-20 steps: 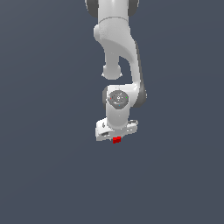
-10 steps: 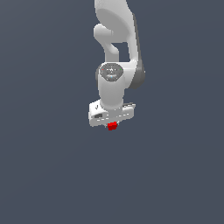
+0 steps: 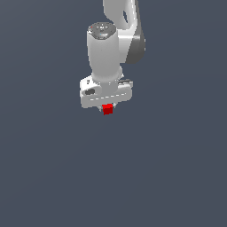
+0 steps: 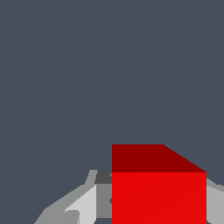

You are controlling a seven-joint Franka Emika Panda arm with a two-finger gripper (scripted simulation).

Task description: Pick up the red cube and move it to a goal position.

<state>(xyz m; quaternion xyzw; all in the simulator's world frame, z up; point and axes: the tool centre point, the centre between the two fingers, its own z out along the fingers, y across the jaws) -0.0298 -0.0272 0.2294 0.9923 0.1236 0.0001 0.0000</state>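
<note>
Arm swung toward exterior view's left; fingers (image 3: 107,105) clamped on red cube (image 3: 107,109) between them

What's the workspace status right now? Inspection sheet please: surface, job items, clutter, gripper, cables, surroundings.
Surface: plain dark grey-blue field fills both views; no edge, marking or goal marker seen.
Job's things: red cube sits directly under the white hand between the fingers; in the wrist view it fills the lower part of the picture.
Clutter: nothing seen.
Gripper: gripper points downward, shut on the red cube; grey fingers show beside the cube in the wrist view.
Cables: nothing seen.
Surroundings: only the white arm running up out of the exterior view; nothing else seen.
</note>
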